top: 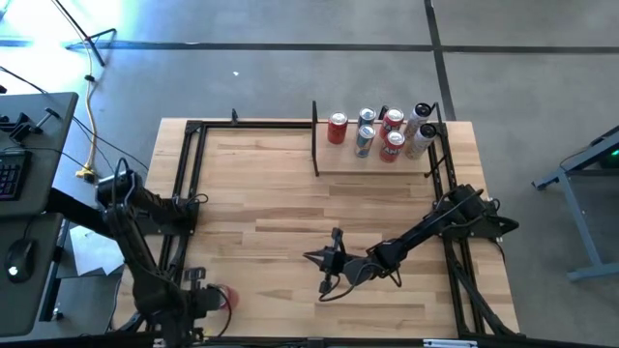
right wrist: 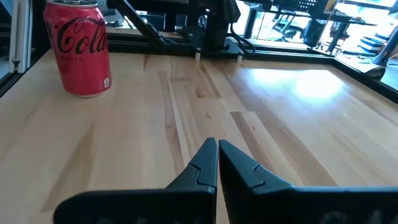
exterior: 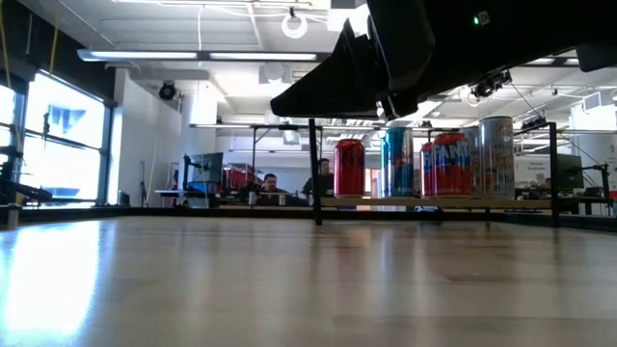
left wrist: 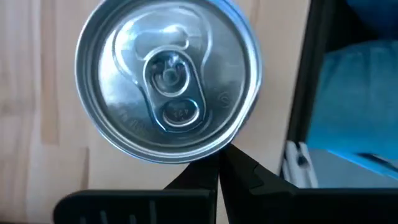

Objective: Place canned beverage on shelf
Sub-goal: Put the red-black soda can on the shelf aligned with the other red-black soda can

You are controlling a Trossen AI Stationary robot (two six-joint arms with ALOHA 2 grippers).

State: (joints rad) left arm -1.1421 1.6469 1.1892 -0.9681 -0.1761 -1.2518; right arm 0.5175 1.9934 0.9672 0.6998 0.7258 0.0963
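Can (top: 224,298) is sitting upright near the table's near-left corner under the left gripper (left wrist: 219,163), which is hanging shut and empty beside it, right gripper (top: 311,257) idling shut mid-table, so pickup is pending: open, straddle, grip, carry to shelf (top: 372,164).

arms (top: 426,232): matte black, jointed | black cables | pointed wedge-shaped jaws

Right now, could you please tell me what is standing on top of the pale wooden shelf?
The pale wooden shelf carries seven upright drink cans: red ones, blue-and-silver ones and pale ones. They stand clustered, so some labels are partly covered.
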